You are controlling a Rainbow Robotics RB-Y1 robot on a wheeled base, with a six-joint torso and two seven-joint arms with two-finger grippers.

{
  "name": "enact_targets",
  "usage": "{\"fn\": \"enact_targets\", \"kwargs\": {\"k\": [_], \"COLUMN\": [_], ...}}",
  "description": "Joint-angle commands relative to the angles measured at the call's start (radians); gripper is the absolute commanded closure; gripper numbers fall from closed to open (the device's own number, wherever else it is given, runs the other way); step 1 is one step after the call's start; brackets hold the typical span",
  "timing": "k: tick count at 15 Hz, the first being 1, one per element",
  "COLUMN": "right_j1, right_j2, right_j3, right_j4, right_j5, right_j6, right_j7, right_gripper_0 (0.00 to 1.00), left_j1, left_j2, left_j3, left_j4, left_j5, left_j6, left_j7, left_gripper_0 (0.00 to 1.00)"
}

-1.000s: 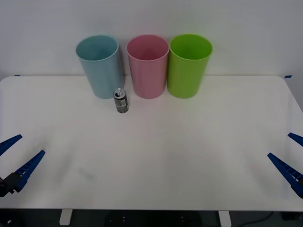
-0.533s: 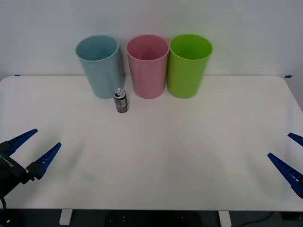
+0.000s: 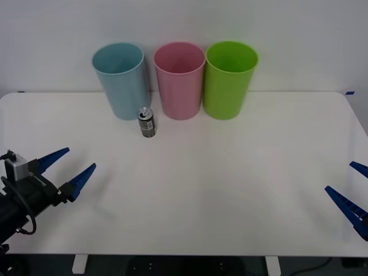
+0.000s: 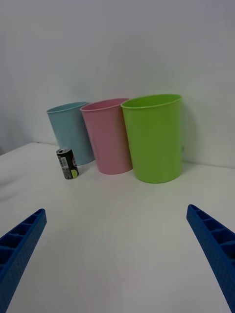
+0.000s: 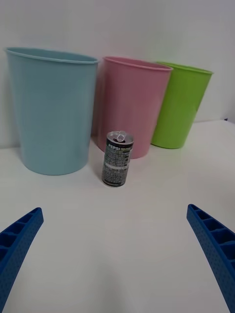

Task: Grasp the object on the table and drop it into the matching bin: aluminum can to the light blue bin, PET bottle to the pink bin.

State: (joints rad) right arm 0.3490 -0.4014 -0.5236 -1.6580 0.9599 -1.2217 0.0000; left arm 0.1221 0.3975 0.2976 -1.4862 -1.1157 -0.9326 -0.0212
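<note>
Three bins stand in a row: one light blue bin (image 3: 119,80), one pink bin (image 3: 179,79), one green bin (image 3: 230,79); one can (image 3: 147,122); one desk (image 3: 218,184); two grippers, left (image 3: 65,167) and right (image 3: 352,191).

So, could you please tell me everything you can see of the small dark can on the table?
The small dark grey-black aluminium drink can has a silver top with pull tab, "PEPSI" lettering and fine print. It stands upright on the white table, before the gap between the pale blue and pink bins; nothing grips it.
</note>
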Motion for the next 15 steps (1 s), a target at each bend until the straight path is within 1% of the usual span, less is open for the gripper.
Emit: {"fn": "enact_targets", "kwargs": {"k": [1, 3, 4, 6, 7, 9, 12, 15], "right_j1": [0.000, 0.000, 0.000, 0.000, 0.000, 0.000, 0.000, 0.000], "right_j2": [0.000, 0.000, 0.000, 0.000, 0.000, 0.000, 0.000, 0.000], "right_j3": [0.000, 0.000, 0.000, 0.000, 0.000, 0.000, 0.000, 0.000], "right_j4": [0.000, 0.000, 0.000, 0.000, 0.000, 0.000, 0.000, 0.000], "right_j5": [0.000, 0.000, 0.000, 0.000, 0.000, 0.000, 0.000, 0.000], "right_j6": [0.000, 0.000, 0.000, 0.000, 0.000, 0.000, 0.000, 0.000], "right_j7": [0.000, 0.000, 0.000, 0.000, 0.000, 0.000, 0.000, 0.000], "right_gripper_0": [0.00, 0.00, 0.00, 0.00, 0.00, 0.00, 0.00, 0.00], "left_j1": [-0.058, -0.105, -0.131, -0.160, -0.182, -0.207, -0.234, -0.260], "left_j2": [0.000, 0.000, 0.000, -0.008, -0.019, -0.046, -0.095, -0.132], "left_j3": [-0.023, -0.034, -0.034, -0.040, -0.040, -0.040, -0.040, -0.040], "left_j4": [0.058, 0.112, 0.132, 0.155, 0.169, 0.189, 0.193, 0.213], "left_j5": [-0.006, -0.012, -0.033, -0.045, -0.067, -0.079, -0.141, -0.173], "left_j6": [0.012, 0.014, 0.017, 0.029, 0.040, 0.055, 0.120, 0.140], "left_j7": [-0.002, -0.009, -0.006, -0.008, -0.008, -0.013, -0.014, -0.011], "left_gripper_0": [0.00, 0.00, 0.00, 0.00, 0.00, 0.00, 0.00, 0.00]}}
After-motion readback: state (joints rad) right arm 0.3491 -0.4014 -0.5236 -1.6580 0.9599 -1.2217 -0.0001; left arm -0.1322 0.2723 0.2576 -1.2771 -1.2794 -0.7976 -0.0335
